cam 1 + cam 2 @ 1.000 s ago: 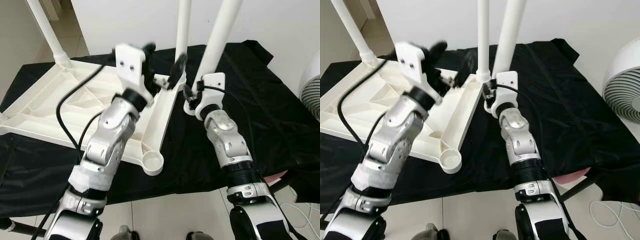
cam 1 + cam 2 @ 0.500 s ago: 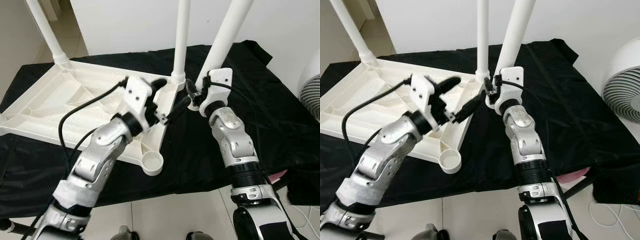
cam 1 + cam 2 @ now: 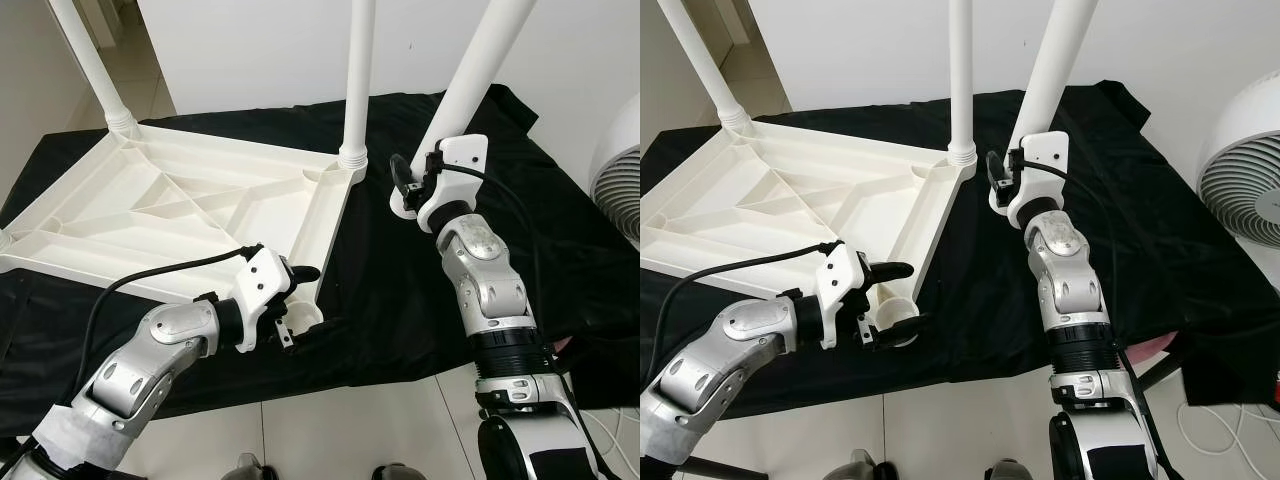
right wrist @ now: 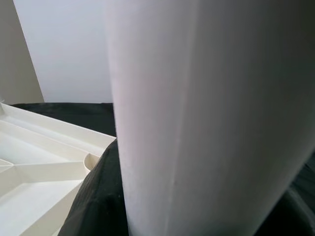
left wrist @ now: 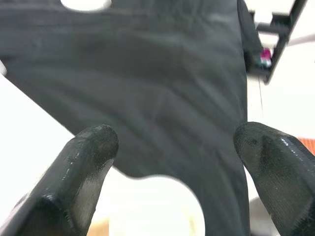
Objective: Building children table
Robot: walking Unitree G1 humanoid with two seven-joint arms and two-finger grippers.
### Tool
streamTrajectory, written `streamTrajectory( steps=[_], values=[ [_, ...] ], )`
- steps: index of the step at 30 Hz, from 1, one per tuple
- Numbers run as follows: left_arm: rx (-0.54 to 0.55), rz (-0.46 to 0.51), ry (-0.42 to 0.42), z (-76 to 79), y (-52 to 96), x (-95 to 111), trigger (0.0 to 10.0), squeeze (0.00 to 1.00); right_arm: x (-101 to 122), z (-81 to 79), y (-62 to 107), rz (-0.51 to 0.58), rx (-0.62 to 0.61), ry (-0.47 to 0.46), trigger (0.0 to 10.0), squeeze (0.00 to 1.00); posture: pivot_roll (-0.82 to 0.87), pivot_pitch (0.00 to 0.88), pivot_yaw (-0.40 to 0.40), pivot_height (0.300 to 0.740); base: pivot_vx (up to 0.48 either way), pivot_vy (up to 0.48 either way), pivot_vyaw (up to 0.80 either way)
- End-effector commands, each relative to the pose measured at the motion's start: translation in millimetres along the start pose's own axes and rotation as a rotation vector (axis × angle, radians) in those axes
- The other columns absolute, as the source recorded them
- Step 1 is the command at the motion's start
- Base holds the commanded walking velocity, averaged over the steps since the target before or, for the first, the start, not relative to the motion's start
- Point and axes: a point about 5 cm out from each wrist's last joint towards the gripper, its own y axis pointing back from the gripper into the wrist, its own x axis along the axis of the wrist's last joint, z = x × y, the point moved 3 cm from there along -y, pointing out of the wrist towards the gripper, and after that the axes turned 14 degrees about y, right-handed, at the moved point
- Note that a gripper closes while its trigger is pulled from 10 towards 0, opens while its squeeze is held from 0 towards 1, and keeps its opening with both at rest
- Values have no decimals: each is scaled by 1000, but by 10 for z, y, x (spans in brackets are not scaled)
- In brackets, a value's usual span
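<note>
The white plastic children's tabletop (image 3: pixel 190 210) lies upside down on the black-cloth-covered bench (image 3: pixel 560 230), so its leg sockets face up. The right tool (image 3: pixel 410 185) grips the loose white tubular leg (image 3: pixel 480 80) near its foot, holding it in the air beside the tabletop, likely ready for fitting. The left tool (image 3: pixel 885 300), fingers apart, straddles the empty round corner socket (image 3: pixel 898 312), still moving over it.
</note>
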Motion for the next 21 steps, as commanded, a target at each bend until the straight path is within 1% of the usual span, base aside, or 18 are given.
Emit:
streamTrajectory(
  steps=[1,2,4,5,6,8,13,17,21],
  values=[
    [-54,-54,-7,8,70,-68,10000,0,32,3,15,18,6,0,10000,0,-91,58,71,740,0,0,0],
    [-54,-54,-7,8,70,-68,10000,0,32,3,15,18,6,0,10000,0,-91,58,71,740,0,0,0],
    [-41,-80,-10,-35,135,-109,10000,0,36,22,19,21,4,7,10000,0,-93,57,76,740,0,0,0],
    [-41,-80,-10,-35,135,-109,10000,0,36,22,19,21,4,7,10000,0,-93,57,76,740,0,0,0],
    [-21,-102,-6,-93,212,-144,10000,0,44,54,22,25,-4,12,10000,0,-92,62,79,740,0,0,0],
    [-16,-108,-6,-109,237,-152,10000,0,48,65,23,25,-7,14,10000,0,-92,62,79,740,0,0,0],
    [24,-151,-30,-227,357,-205,10000,0,49,82,32,27,-11,20,10000,0,-89,68,86,740,0,0,0],
    [38,-185,-43,-305,417,-231,10000,0,50,77,27,28,-9,23,10000,0,-87,70,89,740,0,0,0],
    [44,-209,-57,-341,451,-257,10000,0,51,75,28,29,-8,25,10000,0,-87,71,89,740,0,0,0]
  ],
)
